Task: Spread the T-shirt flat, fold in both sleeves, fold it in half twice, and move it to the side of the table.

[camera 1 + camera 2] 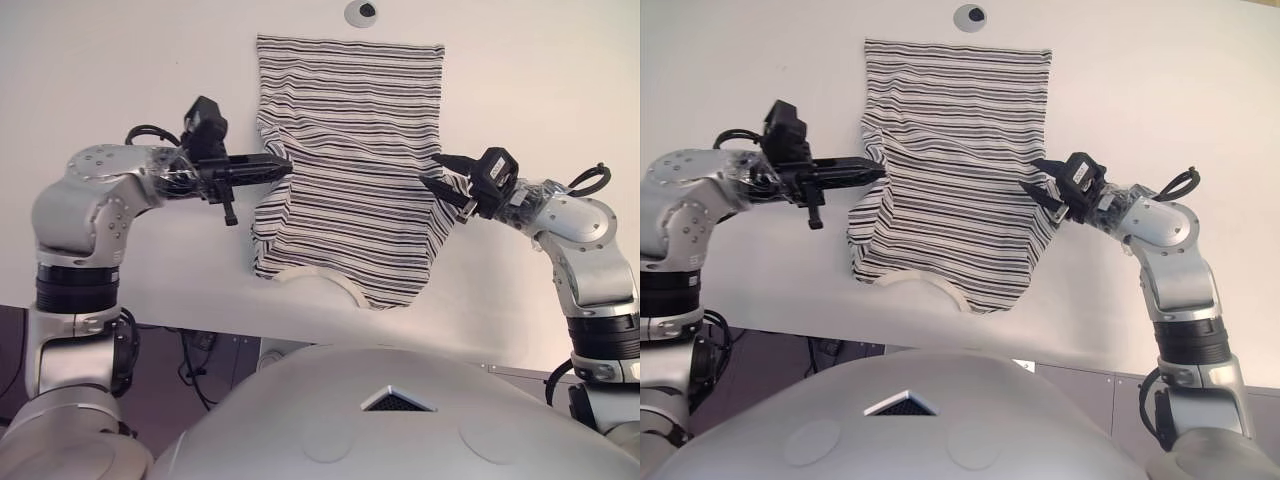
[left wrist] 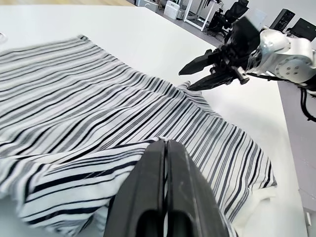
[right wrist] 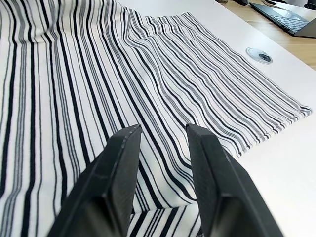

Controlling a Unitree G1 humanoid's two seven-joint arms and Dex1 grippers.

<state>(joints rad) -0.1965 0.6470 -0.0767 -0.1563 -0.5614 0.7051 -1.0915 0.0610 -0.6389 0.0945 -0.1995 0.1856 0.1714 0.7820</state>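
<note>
The T-shirt (image 1: 350, 150), striped in black and white, is laid out on the white surface (image 1: 540, 80). Its hem (image 1: 350, 42) is turned away from the robot, and its collar (image 1: 330, 283) is turned towards the robot. The half nearer the hem is spread fairly smooth. Along the T-shirt's left edge the cloth is drawn inward and rumpled into a raised fold, so the outline is narrowed there.

The left jaws are held at that rumpled left edge, about halfway between hem and collar, with their tips at the fold. They are pressed tightly together. Cloth is caught between them.

The right jaws are held at the T-shirt's right edge, roughly opposite the left ones. They are parted, and nothing is gripped between them. In the right wrist view striped cloth is seen through the gap. A small peak of cloth is raised at the right edge just beside them.

A round grommet (image 1: 362, 12) is set into the surface just beyond the hem.
</note>
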